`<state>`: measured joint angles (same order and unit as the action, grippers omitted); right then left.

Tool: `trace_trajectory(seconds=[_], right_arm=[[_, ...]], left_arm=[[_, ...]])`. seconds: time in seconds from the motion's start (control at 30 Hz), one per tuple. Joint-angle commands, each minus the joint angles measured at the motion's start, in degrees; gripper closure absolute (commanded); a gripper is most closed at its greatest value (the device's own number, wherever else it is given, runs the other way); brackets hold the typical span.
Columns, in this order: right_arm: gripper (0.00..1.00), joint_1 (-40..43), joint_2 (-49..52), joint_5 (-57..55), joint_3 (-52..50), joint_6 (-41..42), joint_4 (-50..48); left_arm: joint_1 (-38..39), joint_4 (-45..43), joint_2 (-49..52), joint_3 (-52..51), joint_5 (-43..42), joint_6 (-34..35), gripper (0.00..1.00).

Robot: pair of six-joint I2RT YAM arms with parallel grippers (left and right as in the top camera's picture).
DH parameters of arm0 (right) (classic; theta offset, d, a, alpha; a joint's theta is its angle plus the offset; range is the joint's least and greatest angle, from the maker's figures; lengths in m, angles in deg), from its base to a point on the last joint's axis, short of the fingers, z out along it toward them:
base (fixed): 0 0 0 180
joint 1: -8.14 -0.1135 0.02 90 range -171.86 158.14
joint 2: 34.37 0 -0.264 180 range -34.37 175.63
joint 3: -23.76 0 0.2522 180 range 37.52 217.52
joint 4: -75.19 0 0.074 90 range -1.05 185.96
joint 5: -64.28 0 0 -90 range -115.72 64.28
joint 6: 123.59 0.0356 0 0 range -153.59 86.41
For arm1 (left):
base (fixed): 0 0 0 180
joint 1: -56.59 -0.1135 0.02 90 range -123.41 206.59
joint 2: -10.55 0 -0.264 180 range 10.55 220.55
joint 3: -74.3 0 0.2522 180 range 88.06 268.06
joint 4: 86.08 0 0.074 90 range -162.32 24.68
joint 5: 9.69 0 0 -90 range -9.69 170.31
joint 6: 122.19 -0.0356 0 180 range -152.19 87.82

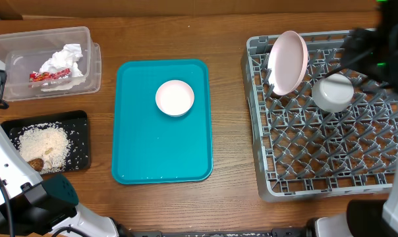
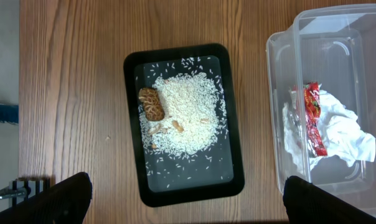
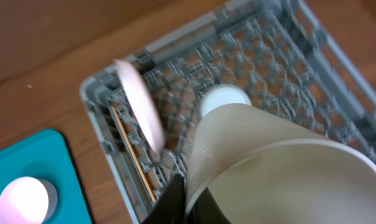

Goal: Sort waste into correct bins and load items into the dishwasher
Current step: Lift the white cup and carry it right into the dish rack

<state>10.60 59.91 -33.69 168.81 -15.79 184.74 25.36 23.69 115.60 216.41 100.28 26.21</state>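
Note:
My right gripper [image 3: 185, 200] is shut on the rim of the white cup [image 3: 269, 155] and holds it tilted over the back of the grey dish rack [image 1: 317, 151]. The cup does not show clearly in the overhead view [image 1: 333, 92]. A pink plate [image 1: 288, 62] stands on edge in the rack's back left. A smaller pink dish [image 1: 174, 97] sits on the teal tray [image 1: 140, 145]. My left gripper [image 2: 187, 182] is open and empty above the black tray [image 2: 235, 155], which holds rice crumbs [image 2: 188, 112] and a brown lump [image 2: 152, 102]. The clear tub [image 2: 281, 74] holds the white napkin [image 2: 343, 130] and the red wrapper [image 2: 314, 118].
The tub [image 1: 93, 52] is at the back left and the black tray [image 1: 80, 118] is in front of it. The right arm [image 1: 377, 46] reaches over the rack's back right corner. Bare wood lies between the teal tray and the rack.

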Motion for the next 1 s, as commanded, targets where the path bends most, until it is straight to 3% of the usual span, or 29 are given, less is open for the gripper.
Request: trace_trajectory(seconds=[0.0, 0.2, 0.43, 0.6, 0.97], right_arm=[[0.96, 8.92, 0.22, 19.06, -3.54, -6.58, 0.85], [0.96, 22.64, 0.22, 47.3, -15.96, -21.55, -1.03], [0.96, 36.26, 0.22, 79.41, -38.86, -47.41, 1.27], [0.96, 38.23, 0.22, 85.33, -53.48, -55.84, -1.33], [0.96, 38.16, 0.24, 86.16, -66.38, -55.32, -13.16]], left_arm=[[0.24, -0.04, 0.57, 0.28, 0.96, 0.94, 0.0], [0.22, -0.07, 0.57, 0.28, 0.96, 0.94, 0.0], [0.24, -0.04, 0.57, 0.28, 0.96, 0.94, 0.0], [0.22, -0.04, 0.57, 0.28, 0.96, 0.94, 0.0], [0.24, -0.04, 0.57, 0.28, 0.96, 0.94, 0.0]])
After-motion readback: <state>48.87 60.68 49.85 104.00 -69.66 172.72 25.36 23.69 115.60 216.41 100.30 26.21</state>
